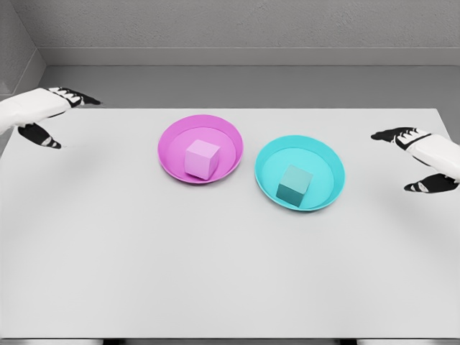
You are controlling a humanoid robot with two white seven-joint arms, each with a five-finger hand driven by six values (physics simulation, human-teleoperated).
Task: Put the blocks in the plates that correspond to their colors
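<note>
Apparently finished with their sorting, both hands hang wide of the two plates at the edges of the white table [215,287], a placing that suggests they are parked clear of the work rather than reaching for anything. At the far left edge, the left hand [50,115] holds nothing, its dark-tipped fingers spread and relaxed; the right hand [420,162] mirrors it at the right edge, likewise loose and empty, thumb and fingers well apart. Between them, near the middle of the table, the pink plate [172,136] holds the pink block [202,158], which sits flat on the plate's floor, slightly right of centre. Just beside it, to the right and a little nearer the camera, the teal plate [325,157] holds the teal block [294,184], resting toward the near-left part of that plate. Each block matches its plate, so by the look of things the job is done.
</note>
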